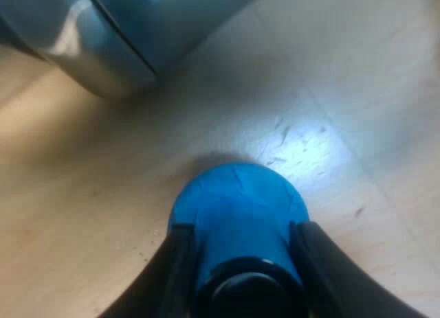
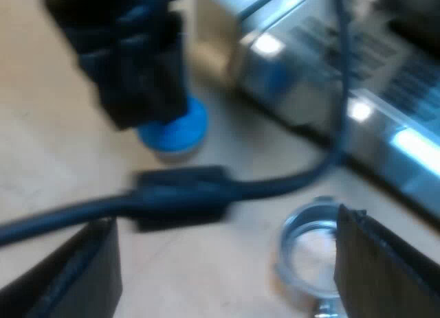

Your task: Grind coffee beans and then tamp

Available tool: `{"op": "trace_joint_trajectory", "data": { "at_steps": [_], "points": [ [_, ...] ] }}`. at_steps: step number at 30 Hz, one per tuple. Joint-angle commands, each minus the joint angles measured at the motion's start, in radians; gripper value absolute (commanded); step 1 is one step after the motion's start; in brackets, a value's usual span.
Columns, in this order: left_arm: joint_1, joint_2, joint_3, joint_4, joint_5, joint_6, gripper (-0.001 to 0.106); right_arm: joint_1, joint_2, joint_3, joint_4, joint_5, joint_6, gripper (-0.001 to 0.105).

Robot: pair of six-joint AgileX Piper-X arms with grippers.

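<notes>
Left gripper (image 1: 242,227) sits over the blue tamper (image 1: 237,198), its black fingers (image 1: 180,270) closed against the tamper's two sides. The tamper stands upright on the tabletop (image 1: 82,215), just beside the coffee machine (image 1: 117,29). That rounded blue top looks smooth, maybe slick. The tool is probably stiff and heavy for its size, so I'd say a hold low on the waist, under the dome, is safest. The right gripper (image 2: 223,222) has its fingers spread wide apart. The metal holder (image 2: 309,253) lies on the wood between them, close to one finger and near the machine's base.
</notes>
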Motion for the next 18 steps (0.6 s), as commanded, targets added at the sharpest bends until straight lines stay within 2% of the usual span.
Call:
{"op": "trace_joint_trajectory", "data": {
  "at_steps": [1,7,11,14,18],
  "points": [
    [-0.001,-0.056,-0.004,0.011,0.006,0.000,0.000,-0.002,-0.040,-0.008,0.042,0.044,-0.015,0.067],
    [-0.001,-0.175,-0.004,0.025,0.018,0.000,0.000,-0.002,-0.105,0.023,0.131,0.056,-0.010,0.067],
    [-0.004,-0.231,-0.004,0.062,0.051,0.000,0.000,-0.002,-0.144,0.095,0.129,0.103,0.080,0.067],
    [-0.006,-0.251,-0.004,0.073,0.056,0.000,0.000,-0.002,-0.163,0.164,0.101,0.102,0.090,0.067],
    [-0.006,-0.254,-0.004,0.073,0.100,-0.006,0.000,-0.002,-0.167,0.251,-0.027,0.098,0.090,0.067]
  ]
}}
